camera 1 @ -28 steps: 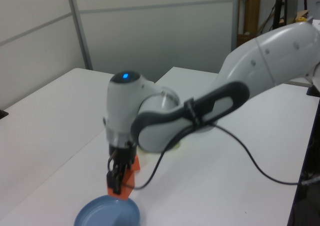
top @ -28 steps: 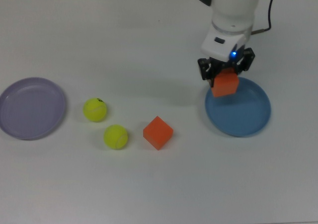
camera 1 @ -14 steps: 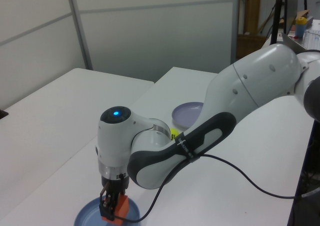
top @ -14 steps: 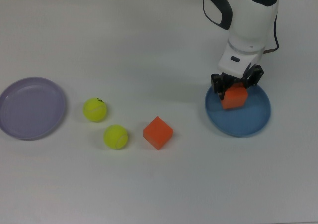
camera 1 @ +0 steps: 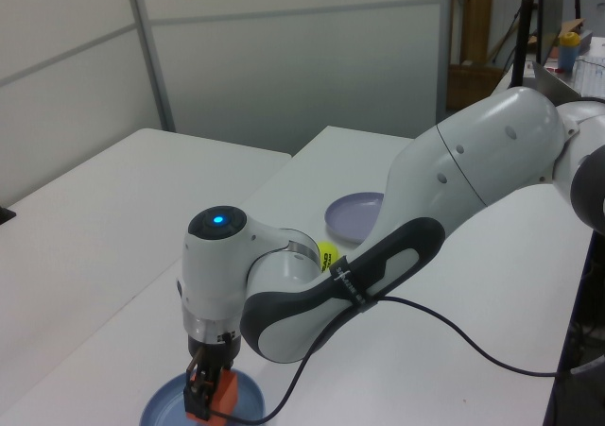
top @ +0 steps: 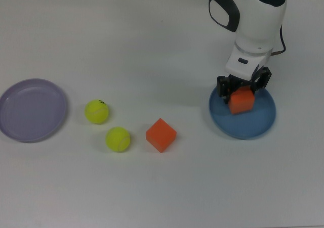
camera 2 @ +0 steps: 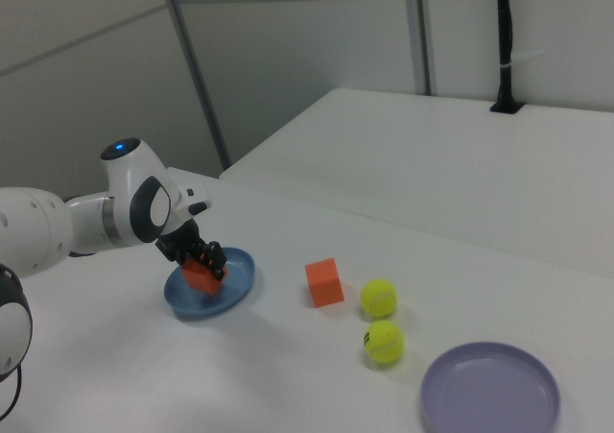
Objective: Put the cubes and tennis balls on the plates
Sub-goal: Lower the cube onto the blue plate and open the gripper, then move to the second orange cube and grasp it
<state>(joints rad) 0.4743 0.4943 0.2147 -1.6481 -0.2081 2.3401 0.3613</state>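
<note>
The white table (top: 152, 46) spreads under me, and my arm (camera 1: 473, 180) reaches down over the blue plate (top: 253, 124), which sits at the top view's right. The lavender plate (top: 30, 109) lies well apart from it at the top view's far left, with nothing on it. My claw (top: 242, 92) is down over the blue plate's upper part in the top view, its two fingers opening at opposite sides of one orange cube (top: 241, 101), so I am letting go of that cube; it sits low inside the plate's rim, though I cannot tell whether its underside touches the plate. The second orange cube (top: 161, 135) rests on the bare table between the two plates, turned corner-on in the top view, nearer the balls than the blue plate. Just to its left in the top view lies one tennis ball (top: 118, 139), near it but not touching. The other tennis ball (top: 96, 111), with a small dark mark on top, sits up and left of the first in the top view, closer to the lavender plate, and the two balls are near each other yet apart.
</note>
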